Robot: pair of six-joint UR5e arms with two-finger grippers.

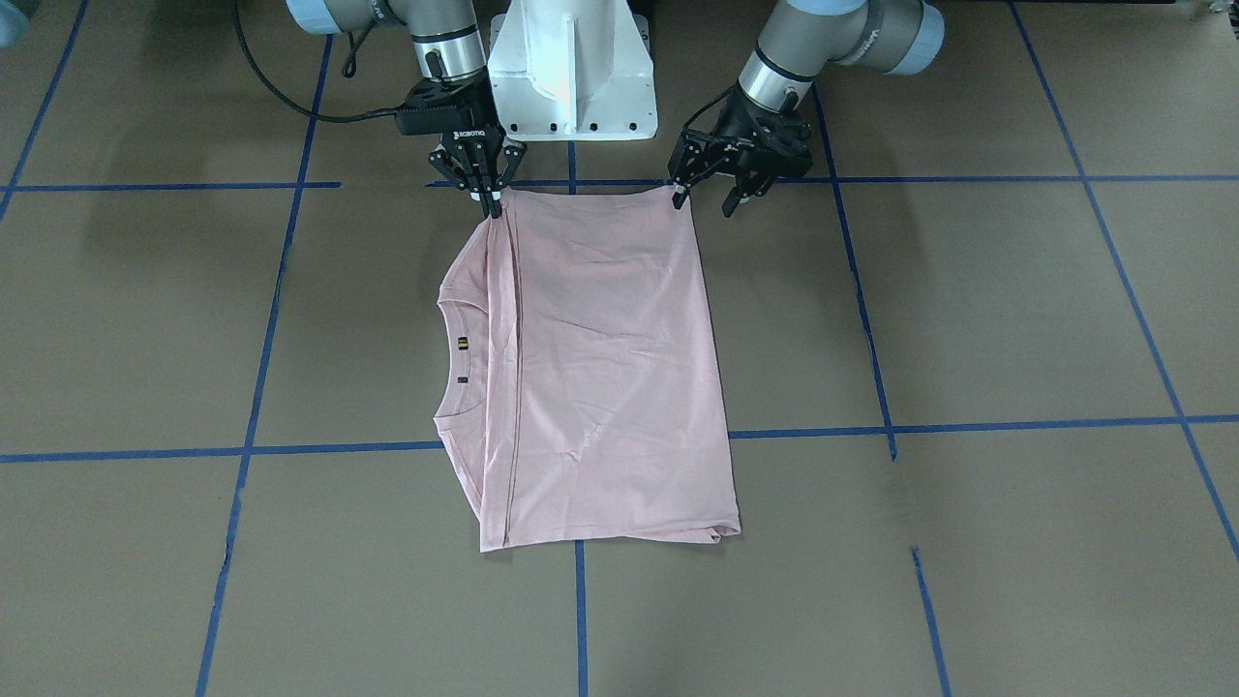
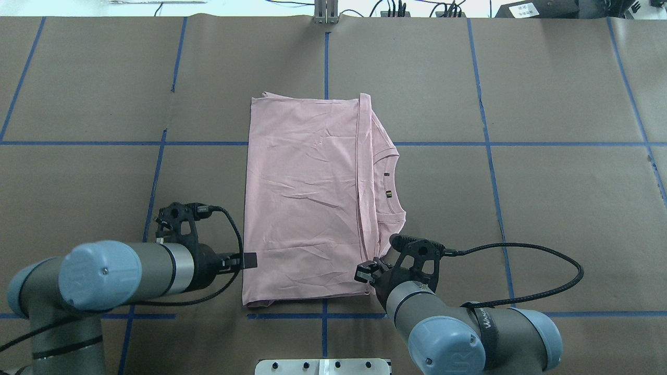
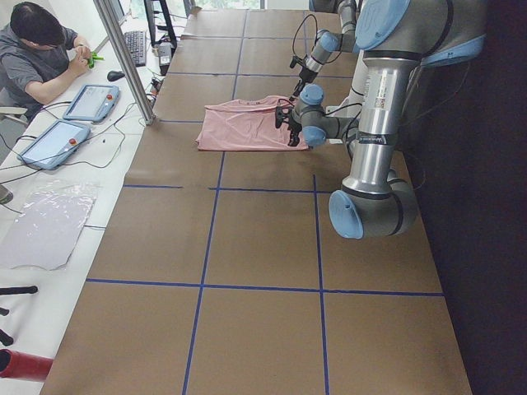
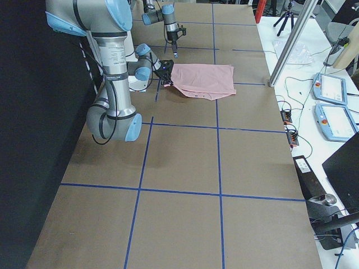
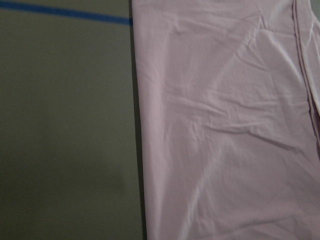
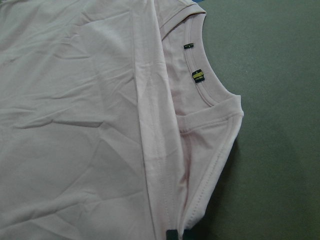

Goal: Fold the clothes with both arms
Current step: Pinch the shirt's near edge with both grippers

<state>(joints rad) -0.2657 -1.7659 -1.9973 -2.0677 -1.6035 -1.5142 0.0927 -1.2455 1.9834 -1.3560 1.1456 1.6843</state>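
The pale pink T-shirt (image 1: 600,368) lies flat on the brown table, folded over so its plain back faces up. Its collar and small neck labels (image 6: 198,75) show at the edge toward my right arm. My right gripper (image 1: 492,201) is shut on the shirt's near corner beside the folded hem (image 2: 365,272). My left gripper (image 1: 707,201) stands open at the other near corner, one fingertip (image 1: 680,198) above the shirt's edge (image 2: 249,260). The left wrist view shows only fabric (image 5: 225,125) and bare table.
The white pedestal (image 1: 571,68) stands just behind the shirt between the arms. Blue tape lines (image 1: 581,620) cross the brown table. A person (image 3: 41,58) sits at a side desk with tablets (image 3: 90,100) beyond a metal pole (image 3: 123,58).
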